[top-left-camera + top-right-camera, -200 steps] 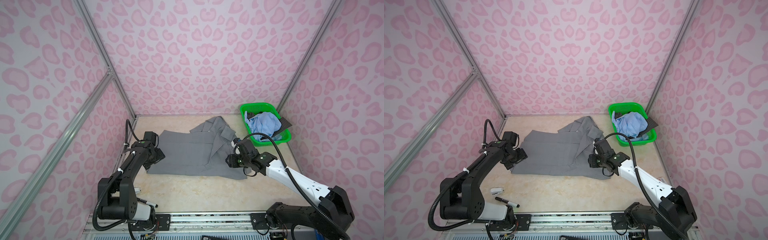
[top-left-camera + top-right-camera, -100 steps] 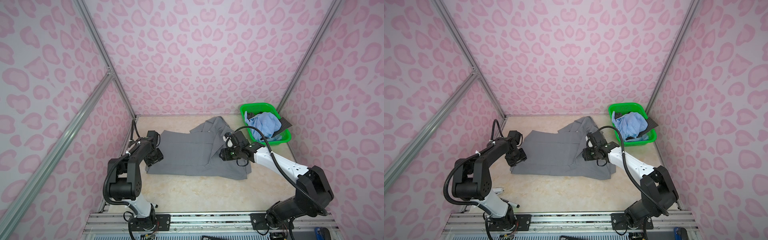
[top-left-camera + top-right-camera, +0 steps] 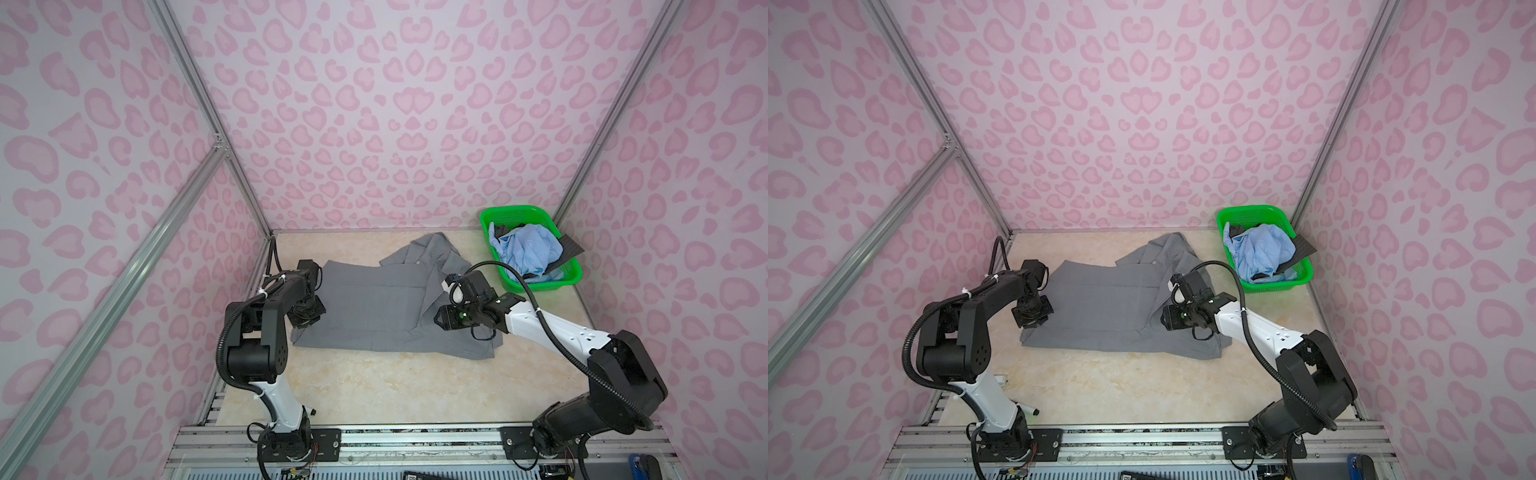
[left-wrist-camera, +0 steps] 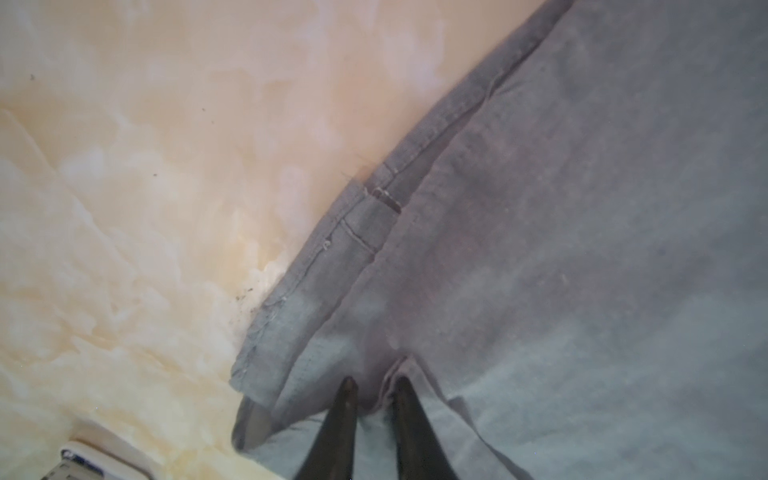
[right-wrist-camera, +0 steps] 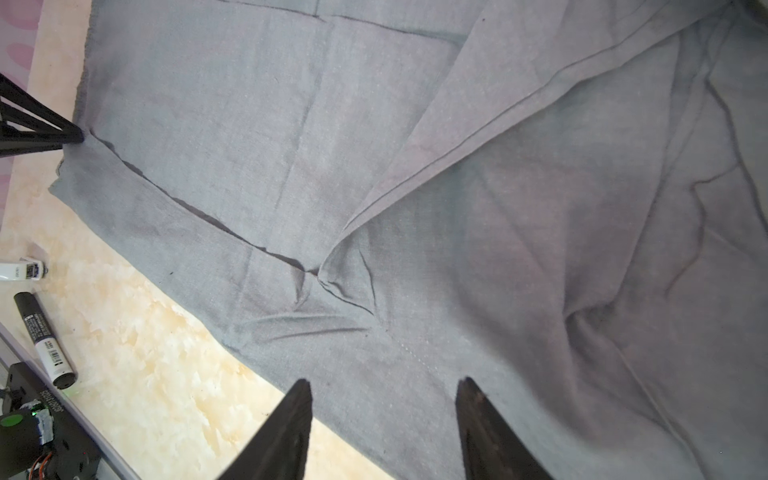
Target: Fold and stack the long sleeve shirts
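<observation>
A grey shirt (image 3: 374,303) is spread on the marbled table (image 3: 374,386). Directions are given for the top views, with twelve o'clock at the back wall. The body of the shirt is laid fairly flat across the middle of the table. One layer is turned over it along a slanting edge, and a rumpled end is bunched towards one o'clock.

The left gripper (image 4: 374,386) is set down at the shirt's nine o'clock edge, just inside the stitched hem. In the left wrist view its jaws are drawn close together and still closing on a small pucker of grey cloth raised between the fingertips.

The right gripper (image 5: 384,386) is held low over the creased three o'clock part of the shirt. Its jaws are seen apart with nothing gripped between them. Whether the tips touch the cloth cannot be told.

A green basket (image 3: 544,283) is placed in the back corner, at two o'clock from the grey shirt and apart from it. A light blue shirt (image 3: 525,249) is heaped inside. A dark charcoal shirt (image 3: 571,249) is partly covered by it and hangs over the basket's three o'clock rim.

A marker and a small white object are seen on bare table at about seven o'clock from the grey shirt, near the front rail.
</observation>
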`<state>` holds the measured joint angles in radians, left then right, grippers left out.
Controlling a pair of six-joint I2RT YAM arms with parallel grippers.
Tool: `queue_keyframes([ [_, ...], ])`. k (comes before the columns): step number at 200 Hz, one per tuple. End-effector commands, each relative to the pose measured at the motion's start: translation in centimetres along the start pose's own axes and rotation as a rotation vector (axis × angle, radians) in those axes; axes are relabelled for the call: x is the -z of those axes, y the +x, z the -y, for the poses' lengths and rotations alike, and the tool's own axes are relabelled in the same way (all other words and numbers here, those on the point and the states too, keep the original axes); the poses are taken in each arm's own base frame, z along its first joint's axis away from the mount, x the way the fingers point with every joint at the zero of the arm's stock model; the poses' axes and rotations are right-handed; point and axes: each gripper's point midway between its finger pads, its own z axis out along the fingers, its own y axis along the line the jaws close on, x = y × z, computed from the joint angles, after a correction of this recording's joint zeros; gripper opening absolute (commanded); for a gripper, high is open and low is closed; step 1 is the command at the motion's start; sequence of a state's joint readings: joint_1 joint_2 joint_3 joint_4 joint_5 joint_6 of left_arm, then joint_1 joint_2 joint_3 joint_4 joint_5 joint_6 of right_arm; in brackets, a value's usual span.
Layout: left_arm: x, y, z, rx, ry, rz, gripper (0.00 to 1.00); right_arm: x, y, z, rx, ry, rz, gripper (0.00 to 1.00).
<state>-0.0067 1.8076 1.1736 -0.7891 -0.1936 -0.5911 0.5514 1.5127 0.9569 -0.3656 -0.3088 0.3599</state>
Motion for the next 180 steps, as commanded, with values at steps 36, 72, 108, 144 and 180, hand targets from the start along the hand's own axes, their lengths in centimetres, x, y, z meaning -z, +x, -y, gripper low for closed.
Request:
queue_keyframes([
  [36, 2.1, -1.0, -0.7, 0.019, -0.001, 0.071, 0.03, 0.5, -0.6, -0.4, 0.003, -0.013, 0.03, 0.56],
  [72, 4.7, -2.0, -1.0, 0.081, 0.052, 0.177, 0.03, 0.7, -1.7, 1.6, -0.05, 0.036, 0.081, 0.56],
  [108, 5.8, -3.4, 0.0, 0.113, 0.11, 0.219, 0.03, 0.0, -3.3, 3.8, -0.112, 0.057, 0.098, 0.56],
  [144, 6.4, -5.2, 0.9, 0.123, 0.115, 0.236, 0.03, -1.3, -3.8, 4.7, -0.128, 0.086, 0.088, 0.56],
  [180, 6.4, -6.9, 1.1, 0.125, 0.074, 0.252, 0.08, -3.1, -2.8, 6.1, -0.155, 0.115, 0.056, 0.56],
])
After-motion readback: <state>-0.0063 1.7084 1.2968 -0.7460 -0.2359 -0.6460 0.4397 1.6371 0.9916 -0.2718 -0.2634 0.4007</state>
